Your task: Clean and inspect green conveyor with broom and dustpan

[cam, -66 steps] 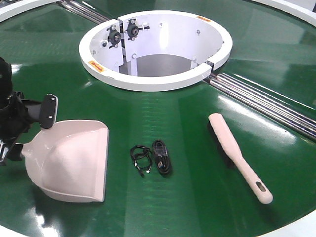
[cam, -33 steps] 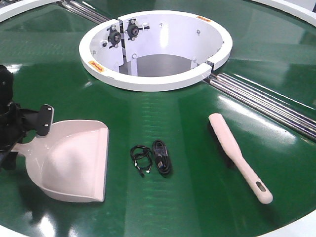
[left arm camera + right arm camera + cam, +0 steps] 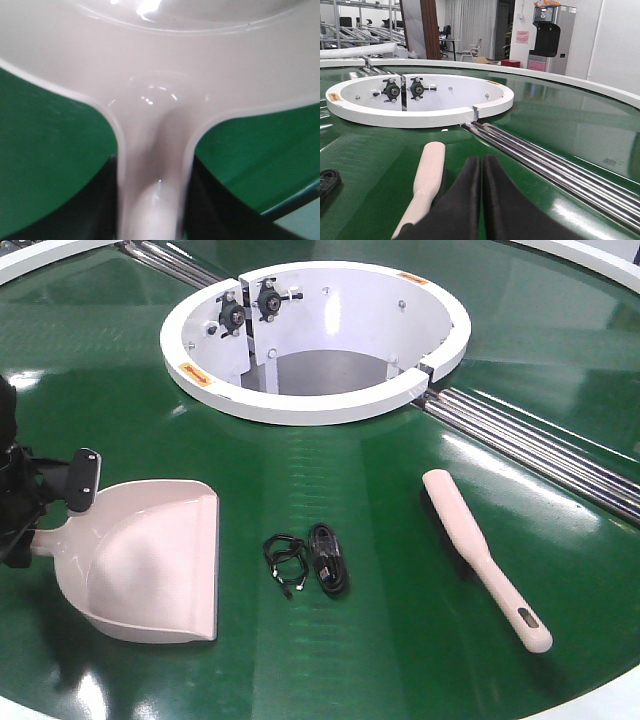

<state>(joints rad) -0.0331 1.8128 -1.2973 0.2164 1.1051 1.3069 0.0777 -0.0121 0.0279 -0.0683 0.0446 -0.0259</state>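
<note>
Green conveyor (image 3: 400,640): left gripper (image 3: 152,210) seemingly clamps dustpan (image 3: 150,560) handle.

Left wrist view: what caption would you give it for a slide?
Left gripper clamped on the dustpan handle, seen close up above the green conveyor.

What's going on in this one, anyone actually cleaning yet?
Not yet. The left end effector is clamped on the handle of the dustpan, which sits flat on the green conveyor. The broom lies untouched on the belt to the right, and the right end effector hangs shut and empty close beside it. A coiled black cable lies between dustpan and broom.
</note>
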